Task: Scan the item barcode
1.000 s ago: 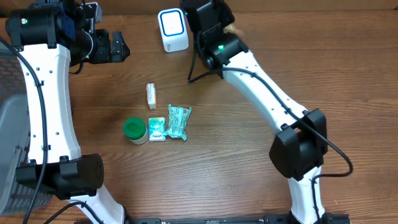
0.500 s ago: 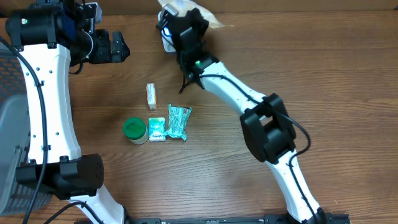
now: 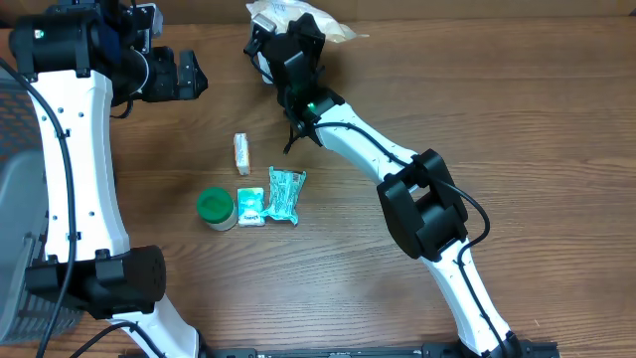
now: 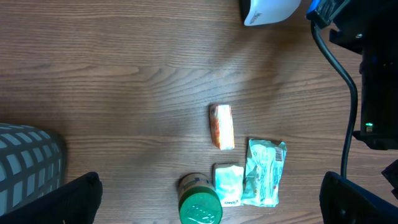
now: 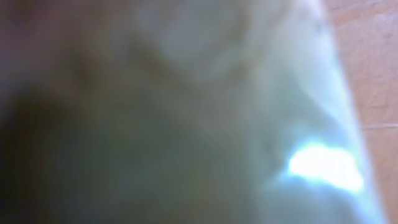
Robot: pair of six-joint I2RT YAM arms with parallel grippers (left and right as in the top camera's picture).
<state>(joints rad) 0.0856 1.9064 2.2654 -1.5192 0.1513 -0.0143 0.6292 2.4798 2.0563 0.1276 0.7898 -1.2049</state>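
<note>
Scanner (image 4: 268, 9) cut off; packet (image 5: 186, 112) blurred

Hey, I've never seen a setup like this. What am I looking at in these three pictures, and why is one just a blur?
Two robot arms stand at a wooden table, each ending in a two-finger gripper. One picture looks down from above; the others come from cameras on the wrists. The left gripper hangs open and empty. The right gripper is shut, seemingly on a pale crinkly packet, at the white scanner; something pale against its lens blurs that picture. On the table lie a green-lidded jar, an orange-white packet, a small white packet and a green pouch.
</note>
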